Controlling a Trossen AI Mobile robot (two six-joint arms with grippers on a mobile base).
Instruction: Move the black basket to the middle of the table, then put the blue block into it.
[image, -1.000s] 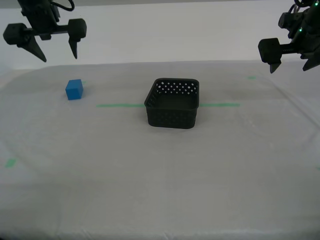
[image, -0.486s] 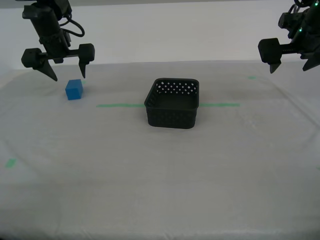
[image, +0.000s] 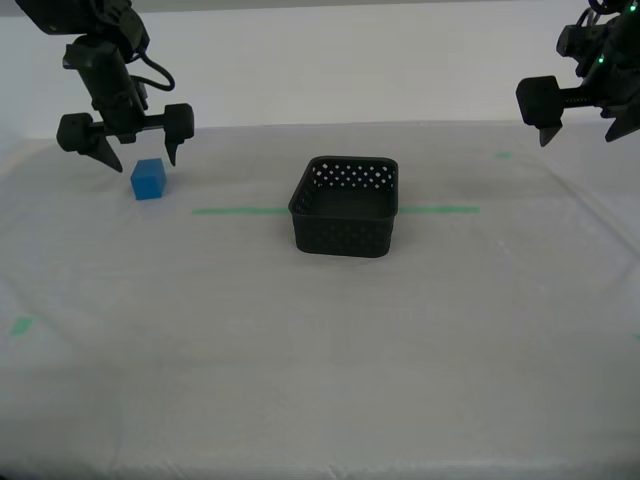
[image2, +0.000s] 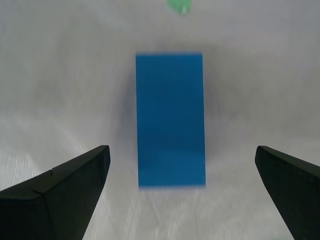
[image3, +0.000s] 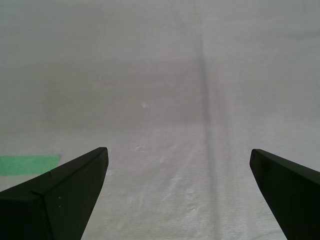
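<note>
Two grippers: we have both in play, and only one is anywhere near the job.
Exterior view, our second gripper (image: 136, 150): hanging at this view's upper left with its jaws spread wide, tips pointing down, just above and behind the blue block (image: 148, 179).
Exterior view, block: a small bright-blue cube with plain flat faces, sitting on the table (image: 320, 380) towards this view's left, well apart from the black basket (image: 345, 205).
Exterior view, basket: square, rounded corners, walls punched with rows of round holes, standing upright on the green tape line (image: 240, 210) near the middle of the cloth, so we judge the basket step done.
Exterior view, our first gripper (image: 580, 125): up at this view's upper right, well away from both block and basket.
Second wrist view, the key relation: the block (image2: 170, 120) lies straight ahead between the two dark fingers (image2: 65, 192), centred in the gap and touching neither; it looks blurred and stretched here, so we read no long axis into it.
Second wrist view, next move: we judge a straight drop, then a close across two opposite flat faces.
Second wrist view, surface: whitish, finely woven cloth, with a green tape bit (image2: 179, 6) beyond the block.
First wrist view, first gripper (image3: 177, 192): jaws wide apart, nothing between them but bare cloth and a strip of green tape (image3: 29, 164).
</note>
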